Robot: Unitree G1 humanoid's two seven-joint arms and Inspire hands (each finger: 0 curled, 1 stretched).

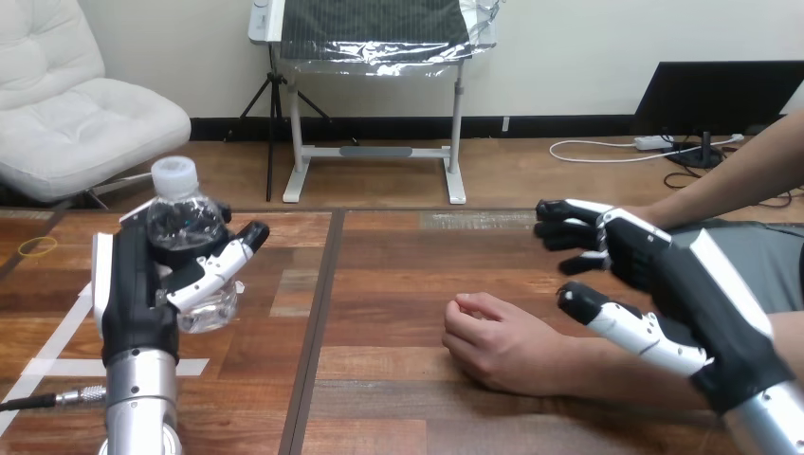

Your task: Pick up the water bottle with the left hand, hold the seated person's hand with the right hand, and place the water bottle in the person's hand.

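Note:
A clear water bottle (185, 223) with a white cap is held upright in the air above the table's left, and my left hand (142, 289) is curled round its body, thumb across the front. The person's hand (498, 341) rests on the table at centre right, fingers loosely curled, forearm running off to the right. My right hand (645, 270) hovers open just above and to the right of that forearm, fingers pointing left and thumb lower, with a gap between it and the person's hand.
White tape strips (57, 336) mark the wooden table (379, 284) near my left arm. A dark seam runs down the table left of centre. A yellow rubber band (38, 246) lies at the far left.

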